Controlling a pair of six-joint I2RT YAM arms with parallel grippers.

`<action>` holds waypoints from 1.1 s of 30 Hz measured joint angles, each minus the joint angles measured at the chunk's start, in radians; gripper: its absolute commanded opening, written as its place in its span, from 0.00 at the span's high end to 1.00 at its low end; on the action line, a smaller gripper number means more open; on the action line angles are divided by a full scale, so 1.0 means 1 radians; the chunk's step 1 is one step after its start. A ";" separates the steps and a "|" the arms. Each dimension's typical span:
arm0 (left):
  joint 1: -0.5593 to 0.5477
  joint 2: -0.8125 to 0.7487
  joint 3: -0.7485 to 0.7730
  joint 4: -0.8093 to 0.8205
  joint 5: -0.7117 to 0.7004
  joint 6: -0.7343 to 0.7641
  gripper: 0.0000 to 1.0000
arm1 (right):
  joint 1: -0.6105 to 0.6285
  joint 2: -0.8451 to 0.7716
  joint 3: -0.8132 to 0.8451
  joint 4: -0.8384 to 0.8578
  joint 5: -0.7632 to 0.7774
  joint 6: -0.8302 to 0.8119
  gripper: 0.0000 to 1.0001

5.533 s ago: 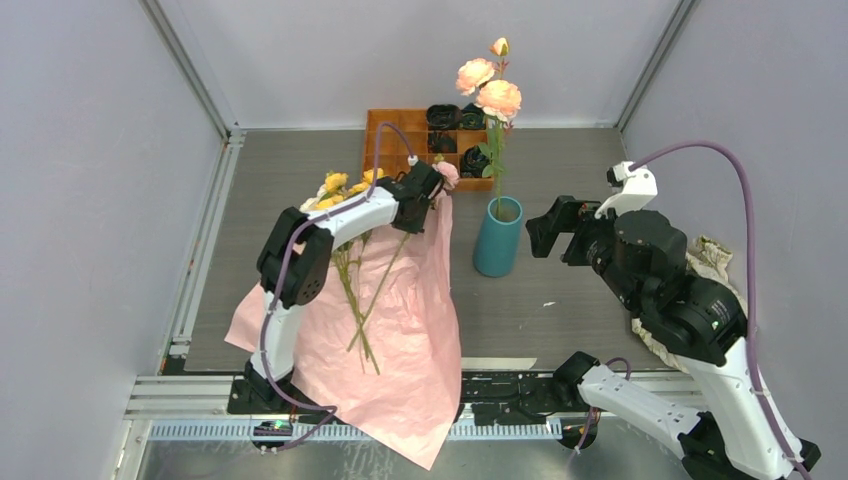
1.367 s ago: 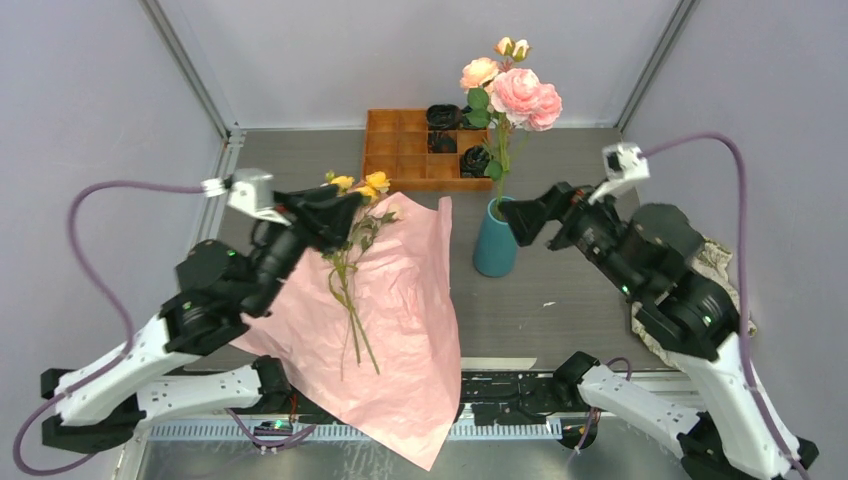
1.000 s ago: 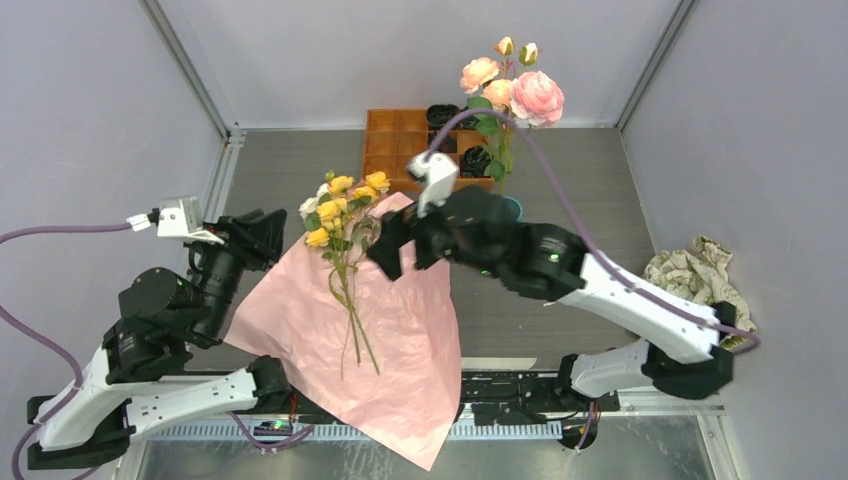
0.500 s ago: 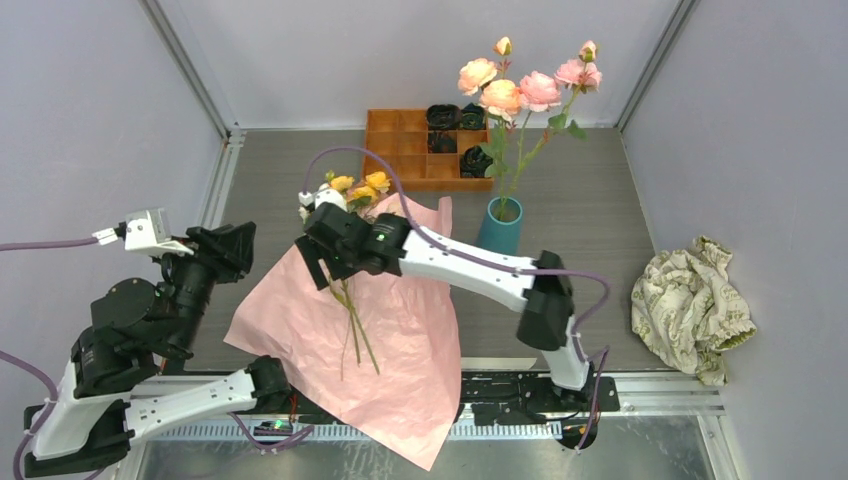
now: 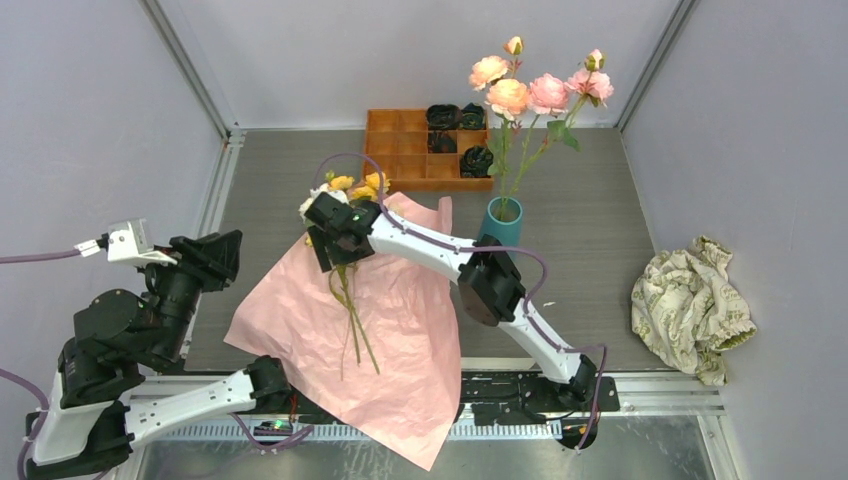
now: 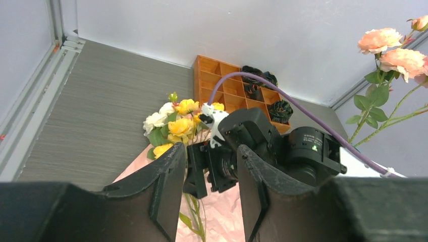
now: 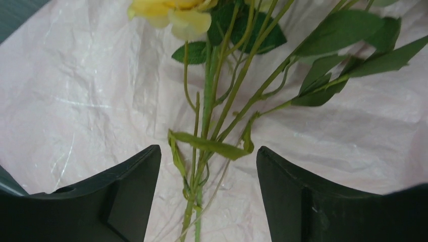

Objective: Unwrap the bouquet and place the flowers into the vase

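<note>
Having left pink roses (image 5: 548,92) standing in the vase (image 5: 497,232), the right gripper (image 7: 204,157) has swung over the yellow flowers (image 5: 343,184) lying on the paper (image 5: 405,335), jaws spread astride their stems (image 7: 208,101), seemingly for the next pick; the left gripper (image 6: 209,151) waits aside, parted and empty.

The right gripper (image 7: 207,171) looks onto a bunch of green stems (image 7: 209,101) lying on crinkled pink paper (image 7: 75,101). Its two dark fingers (image 7: 126,196) stand well apart, one either side of the bunch — the stems run up through the gap and touch neither. A yellow rose (image 7: 171,12) sits at the top edge, partly cut off, and broad green leaves (image 7: 343,30) fan out to the upper right.
</note>
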 measured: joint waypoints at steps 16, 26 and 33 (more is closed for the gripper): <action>0.000 -0.051 -0.019 -0.013 -0.037 0.001 0.57 | -0.039 0.187 0.201 -0.010 -0.085 0.011 0.44; 0.000 -0.054 -0.020 -0.014 -0.037 0.000 0.58 | -0.033 0.192 0.147 0.001 -0.079 0.032 0.85; 0.000 -0.056 -0.020 -0.016 -0.036 0.000 0.58 | 0.020 0.136 0.086 0.022 -0.004 0.019 0.99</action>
